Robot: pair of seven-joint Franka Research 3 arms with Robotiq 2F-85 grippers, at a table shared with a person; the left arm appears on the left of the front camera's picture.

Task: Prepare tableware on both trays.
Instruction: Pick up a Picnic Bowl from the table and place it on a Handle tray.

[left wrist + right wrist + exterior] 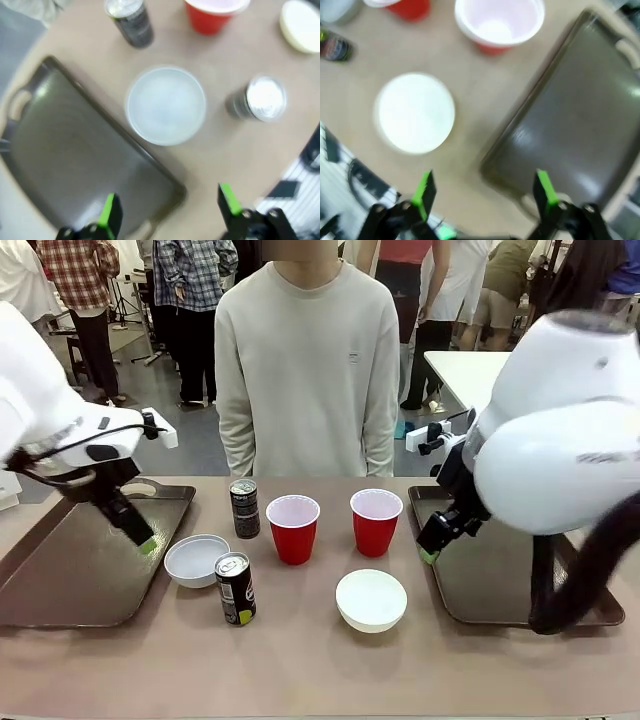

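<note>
Two trays, two cups, two bowls, two cans.

One dark brown rectangular serving tray lies at the left of the tan table, the other tray at the right. Between them, the far row: small dark metal can, red plastic cup, second cup. Nearer: shallow white bowl, perhaps touching the left tray, second can, second bowl.

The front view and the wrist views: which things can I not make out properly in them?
1. Print on the near can and the far can: too small in the front view, blurred in the left wrist view.
2. Right tray, its right side: hidden behind the right arm in the front view.
3. Left tray, its left end: cut off by the front view's edge.
</note>
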